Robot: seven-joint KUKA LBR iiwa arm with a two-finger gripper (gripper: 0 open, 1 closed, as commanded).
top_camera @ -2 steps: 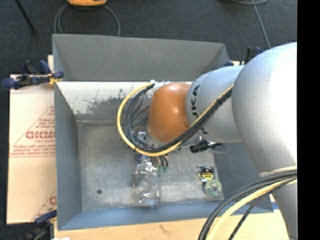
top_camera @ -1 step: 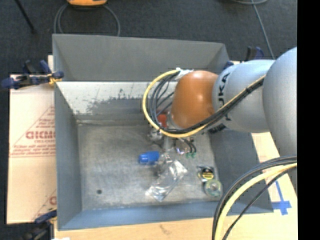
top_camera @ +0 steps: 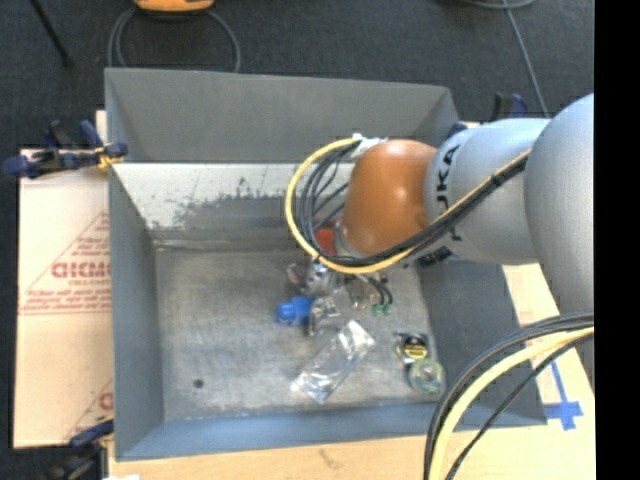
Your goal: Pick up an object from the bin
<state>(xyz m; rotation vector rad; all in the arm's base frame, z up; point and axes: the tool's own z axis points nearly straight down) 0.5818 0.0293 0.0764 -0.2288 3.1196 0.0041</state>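
Note:
My gripper (top_camera: 322, 286) reaches down into the middle of the bin, below the arm's orange dome. Just left of and below it lies a small blue object (top_camera: 291, 313), touching or nearly touching the gripper's metal tip. A crumpled clear plastic bag (top_camera: 334, 362) lies on the bin floor just below the gripper, stretching toward the front. A small green piece (top_camera: 380, 310) sits to the gripper's right. A bit of something red (top_camera: 325, 238) peeks out from under the dome, behind the gripper.
Near the bin's front right corner lie a small yellow-and-black tape measure (top_camera: 410, 346) and a round greenish disc (top_camera: 427, 376). The arm and its looped cables cover the right and back of the bin. The left half of the floor is bare metal.

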